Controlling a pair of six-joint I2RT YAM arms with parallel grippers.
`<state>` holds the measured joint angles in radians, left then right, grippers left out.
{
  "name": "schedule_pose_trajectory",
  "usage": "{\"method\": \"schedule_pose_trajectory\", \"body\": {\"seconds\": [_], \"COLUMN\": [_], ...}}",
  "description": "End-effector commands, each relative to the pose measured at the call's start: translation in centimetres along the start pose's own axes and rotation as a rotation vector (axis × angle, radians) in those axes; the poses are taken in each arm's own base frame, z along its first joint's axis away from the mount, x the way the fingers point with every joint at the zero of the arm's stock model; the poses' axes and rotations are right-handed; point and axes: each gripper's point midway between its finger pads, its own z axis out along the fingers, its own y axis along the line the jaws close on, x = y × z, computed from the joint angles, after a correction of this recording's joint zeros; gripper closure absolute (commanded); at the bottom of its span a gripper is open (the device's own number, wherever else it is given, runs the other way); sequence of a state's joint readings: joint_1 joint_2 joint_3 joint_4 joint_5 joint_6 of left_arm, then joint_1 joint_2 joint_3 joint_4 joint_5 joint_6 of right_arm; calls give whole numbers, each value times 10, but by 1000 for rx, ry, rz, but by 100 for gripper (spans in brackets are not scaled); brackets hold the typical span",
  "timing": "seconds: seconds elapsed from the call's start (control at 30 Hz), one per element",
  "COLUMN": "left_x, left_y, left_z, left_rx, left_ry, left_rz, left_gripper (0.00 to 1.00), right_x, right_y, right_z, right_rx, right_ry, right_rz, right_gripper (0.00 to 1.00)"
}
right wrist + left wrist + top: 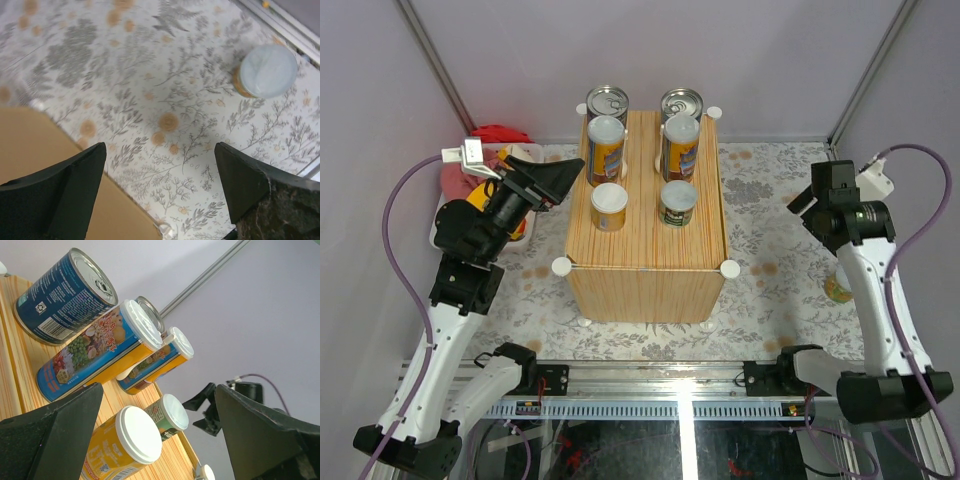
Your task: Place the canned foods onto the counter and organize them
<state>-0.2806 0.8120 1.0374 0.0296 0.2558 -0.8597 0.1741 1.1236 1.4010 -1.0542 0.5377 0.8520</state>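
last can [268, 70]: standing upright on the mat [150, 65], lid up, sitting slightly to the right of the right gripper [159, 146], which is the nearer one
right gripper: hanging spread apart, empty
left gripper [159, 390]: hanging spread apart, empty, beside the counter [645, 270]
counter: carrying six cans [608, 207]

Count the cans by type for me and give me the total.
Silver-topped blue cans: 2
Tall white-lidded cans: 2
Short white-lidded cans: 2
White-lidded can on the floor mat, height unclear: 1
Total: 7
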Motion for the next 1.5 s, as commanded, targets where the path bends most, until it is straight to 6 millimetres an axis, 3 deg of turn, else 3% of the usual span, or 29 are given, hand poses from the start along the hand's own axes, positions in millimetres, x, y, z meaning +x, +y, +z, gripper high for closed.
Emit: {"method": "schedule_pose_trajectory", "body": {"seconds": [0.0,0.07,0.3,0.47,0.67,1.1,1.47], "left_x": [-7,-8,-9,-13,-13,-12,-6], "left_y": [-20,-21,-24,-28,-28,-24,-13], "left_z": [-8,-10,-20,-25,-30,-32,-25], "left_rx": [55,53,47,45,32,13,-9], "left_ry": [-8,-11,-19,-27,-28,-22,-7], "left_rz": [24,29,47,62,71,72,64], "left_gripper": [6,6,6,5,5,5,5], "right_x": [8,8,1,20,46,63,55], "right_y": [-8,-20,-61,-104,-134,-159,-167], "right_z": [50,65,88,108,120,136,152], "right_rx": [75,153,321,423,525,611,636], "right_ry": [91,93,85,130,171,193,168], "right_rz": [224,257,414,473,496,511,512], "right_gripper": [2,0,0,1,1,0,1]}}
